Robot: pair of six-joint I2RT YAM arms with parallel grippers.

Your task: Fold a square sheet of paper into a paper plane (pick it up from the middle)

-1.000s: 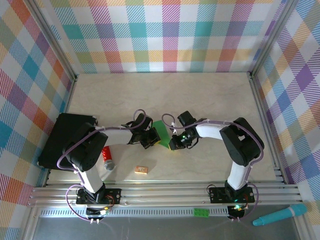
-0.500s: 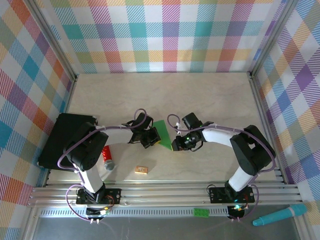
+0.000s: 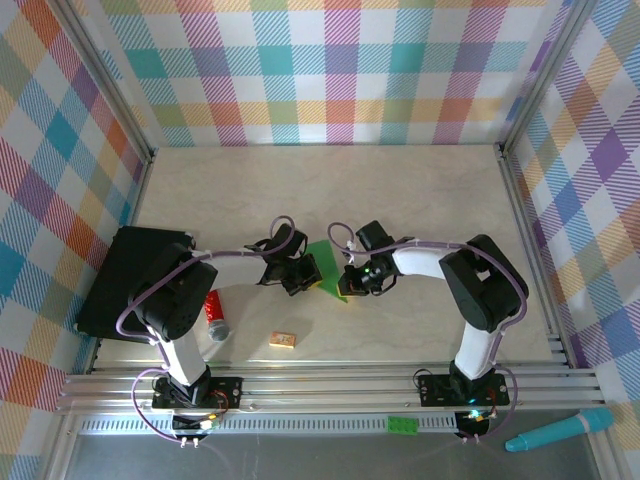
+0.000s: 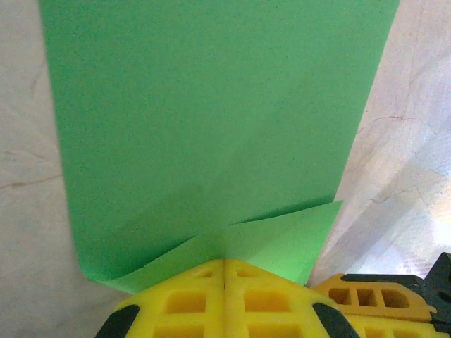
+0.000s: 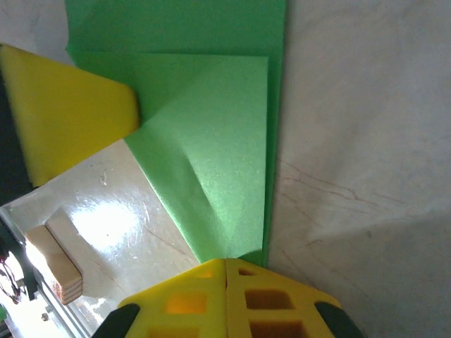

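From above, the square sheet of paper (image 3: 323,262) lies mid-tabletop (image 3: 420,190) between the left gripper (image 3: 306,280) and the right gripper (image 3: 346,288); the left wrist view shows clenched jaws at a folded-over corner, and the right wrist view shows the same, so corner-folding seems in hand and the next move calls for pressing those creases flat.

Pastel plaid walls (image 3: 340,70), pale marbled tabletop (image 3: 420,200), aluminium rails (image 3: 330,385)

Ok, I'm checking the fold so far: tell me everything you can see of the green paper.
The green paper is thin, plain, matte and bright green. It is partly folded: a corner is turned over into a triangular flap with diagonal creases. It sits mid-table over the pale tabletop, between the left gripper and the right gripper, each with yellow fingers shut on its edge.
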